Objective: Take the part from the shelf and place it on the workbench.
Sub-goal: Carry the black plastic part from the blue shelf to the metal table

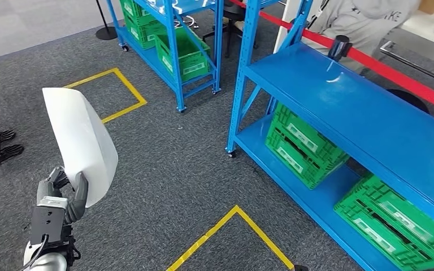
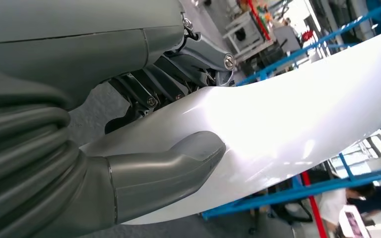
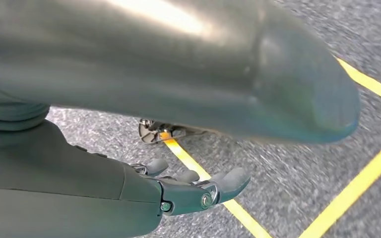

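Part [image 1: 82,141] upright, long axis vertical, gripped at bottom by left robot hand [image 1: 62,195].

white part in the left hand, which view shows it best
The head view: the whole white part stands upright above the left hand gripping its lower edge. The left wrist view shows a close glossy stretch under the thumb. The right wrist view shows carpet and yellow tape.

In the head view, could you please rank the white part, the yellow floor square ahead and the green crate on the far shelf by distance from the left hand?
1. White part: gripped by the left hand.
2. Yellow floor square: ahead on the carpet.
3. Green crate: far shelf's lower level.
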Action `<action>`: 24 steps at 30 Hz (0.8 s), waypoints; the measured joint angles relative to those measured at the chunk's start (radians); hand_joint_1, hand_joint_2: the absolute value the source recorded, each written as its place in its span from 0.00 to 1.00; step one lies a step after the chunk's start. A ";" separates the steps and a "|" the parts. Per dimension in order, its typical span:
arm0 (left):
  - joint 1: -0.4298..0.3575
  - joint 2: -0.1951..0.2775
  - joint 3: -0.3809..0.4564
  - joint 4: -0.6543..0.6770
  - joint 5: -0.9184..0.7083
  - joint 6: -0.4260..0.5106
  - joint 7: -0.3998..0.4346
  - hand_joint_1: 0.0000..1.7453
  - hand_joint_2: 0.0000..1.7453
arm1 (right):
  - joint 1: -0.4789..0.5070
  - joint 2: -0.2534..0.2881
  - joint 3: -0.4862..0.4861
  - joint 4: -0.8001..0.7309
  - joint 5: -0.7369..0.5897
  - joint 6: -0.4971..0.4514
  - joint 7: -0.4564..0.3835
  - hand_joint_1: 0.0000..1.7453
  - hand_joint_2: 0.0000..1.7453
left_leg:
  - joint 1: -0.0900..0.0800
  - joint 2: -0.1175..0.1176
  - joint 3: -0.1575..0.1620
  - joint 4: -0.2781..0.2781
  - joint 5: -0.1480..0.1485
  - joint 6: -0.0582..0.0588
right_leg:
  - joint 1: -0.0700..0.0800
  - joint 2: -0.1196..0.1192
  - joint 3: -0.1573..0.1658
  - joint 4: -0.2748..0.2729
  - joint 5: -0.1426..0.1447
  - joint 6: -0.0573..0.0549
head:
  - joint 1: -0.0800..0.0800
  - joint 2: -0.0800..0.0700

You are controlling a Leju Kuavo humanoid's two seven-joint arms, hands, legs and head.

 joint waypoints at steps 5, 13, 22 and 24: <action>-0.011 0.002 -0.012 0.013 0.008 0.001 -0.009 1.00 1.00 | 0.004 0.001 -0.001 0.000 -0.012 -0.016 0.029 0.00 0.00 | -0.002 -0.073 -0.004 0.001 0.009 -0.005 | 0.006 0.052 0.045 -0.110 0.096 -0.026 | 0.000 0.000; -0.030 0.013 -0.030 0.033 0.006 0.013 -0.027 1.00 1.00 | 0.005 0.002 -0.010 0.000 -0.018 -0.039 0.035 0.00 0.00 | -0.001 -0.048 -0.052 0.051 -0.011 -0.045 | 0.009 0.038 0.104 -0.258 0.153 -0.053 | -0.003 0.000; -0.028 0.033 -0.033 0.055 0.023 0.026 -0.033 1.00 1.00 | 0.008 0.002 -0.017 0.000 -0.003 -0.048 0.035 0.00 0.00 | -0.001 0.074 0.006 0.018 -0.010 -0.048 | 0.018 -0.093 0.097 -0.231 0.134 -0.044 | -0.007 0.000; -0.026 0.037 -0.035 0.055 0.024 0.028 -0.028 1.00 1.00 | 0.006 0.001 -0.018 0.000 0.001 -0.053 0.038 0.00 0.00 | -0.007 0.074 0.013 0.000 -0.010 -0.032 | 0.021 -0.110 0.098 -0.227 0.131 -0.033 | -0.006 0.000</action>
